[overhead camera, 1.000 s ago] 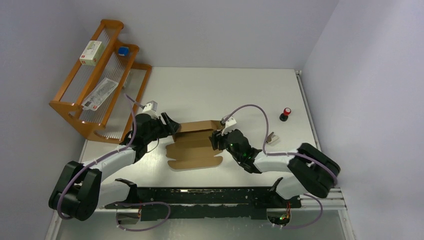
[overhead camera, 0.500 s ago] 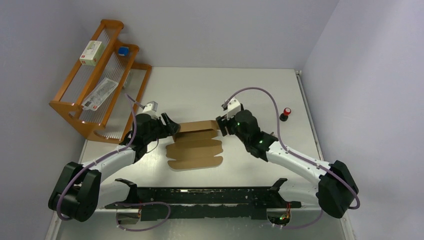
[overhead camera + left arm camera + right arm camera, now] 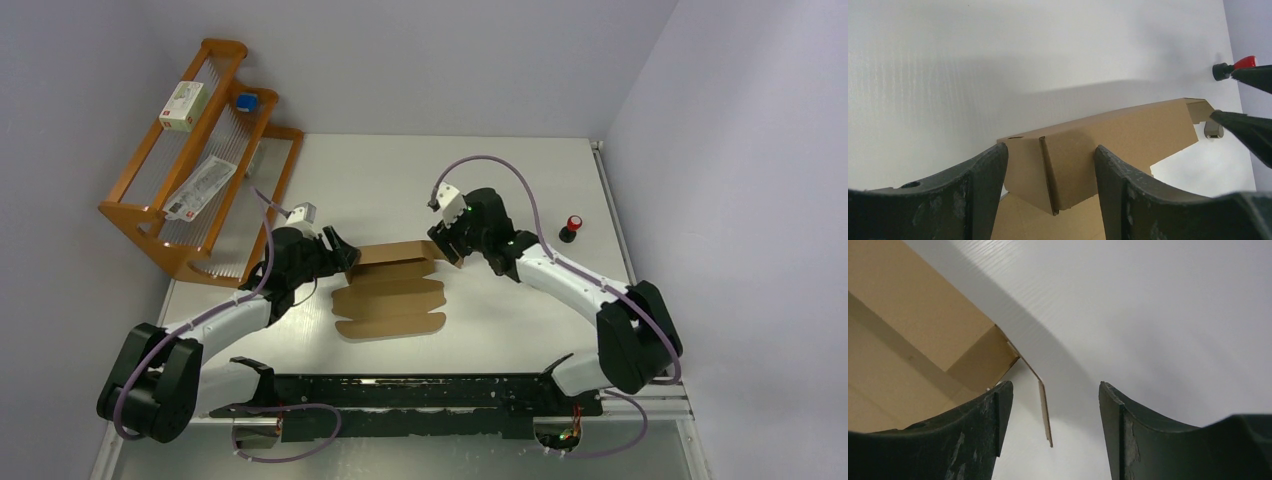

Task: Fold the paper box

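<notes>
Item: paper box [image 3: 388, 298], brown corrugated die-cut sheet, lying near the middle of the table [image 3: 450, 180] between the two arms. Condition: partly formed, judged early in the fold. The far long panel stands raised as a wall with a short end tab creased at each end. The remaining panels and scalloped flaps lie flat on the near side. Outstanding, by estimate: side walls, front wall, tucking of flaps and tabs. Tooling, first entry: left gripper [image 3: 1048, 172], fingers [image 3: 975, 187] spread wide, straddling the left end of the raised wall where the tab crease runs. Cardboard sits in the gap, contact with either pad cannot be confirmed, and nothing is clamped. Second entry: right gripper [image 3: 1050, 415], fingers [image 3: 1130, 432] likewise wide apart, stationed at the right end of the wall. The thin edge of the end tab hangs in the gap, apart from both fingers, and nothing is held. Also present: wooden rack [image 3: 150, 215] at the far left; red-capped object [image 3: 573, 226] well to the right of the box
</notes>
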Robot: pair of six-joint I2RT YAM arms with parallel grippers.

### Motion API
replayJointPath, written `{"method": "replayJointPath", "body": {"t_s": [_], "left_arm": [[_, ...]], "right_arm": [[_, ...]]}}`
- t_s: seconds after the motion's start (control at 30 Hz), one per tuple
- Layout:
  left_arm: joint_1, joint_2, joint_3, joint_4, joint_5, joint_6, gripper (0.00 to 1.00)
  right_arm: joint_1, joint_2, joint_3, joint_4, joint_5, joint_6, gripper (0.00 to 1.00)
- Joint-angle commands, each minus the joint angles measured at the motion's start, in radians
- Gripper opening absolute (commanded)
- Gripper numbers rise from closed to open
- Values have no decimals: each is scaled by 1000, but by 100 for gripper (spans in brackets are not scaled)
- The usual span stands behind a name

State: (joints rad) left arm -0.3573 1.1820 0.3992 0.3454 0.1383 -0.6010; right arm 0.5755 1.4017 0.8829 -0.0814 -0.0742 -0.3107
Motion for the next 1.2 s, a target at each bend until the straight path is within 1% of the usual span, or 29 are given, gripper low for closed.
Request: {"method": "replayJointPath", "body": {"t_s": [0.0,0.1,0.2,0.3,0.4,0.47,0.8,0.97,1.17], "left_arm": [[-5,2,28,6,23,15,69],[-5,5,26,6,23,11,69],[-4,2,26,5,25,13,69],[-5,4,25,8,30,12,69],[-5,4,22,14,37,5,69],[-5,2,17,24,44,0,69],[-5,17,9,65,83,-26,68],[-5,15,9,77,113,-45,68],[-5,18,-4,124,153,-86,68]], "right_arm": [[-19,41,35,-37,-134,-104,67],[-27,91,63,-63,-203,-145,65],[-37,147,76,-49,-206,-166,61],[-40,222,118,-68,-201,-158,53],[-41,261,148,-110,-213,-142,43],[-40,262,145,-113,-232,-115,37],[-35,208,49,-21,-277,34,20],[-21,211,51,-26,-238,114,12],[-6,186,52,-7,-155,214,10]]}}
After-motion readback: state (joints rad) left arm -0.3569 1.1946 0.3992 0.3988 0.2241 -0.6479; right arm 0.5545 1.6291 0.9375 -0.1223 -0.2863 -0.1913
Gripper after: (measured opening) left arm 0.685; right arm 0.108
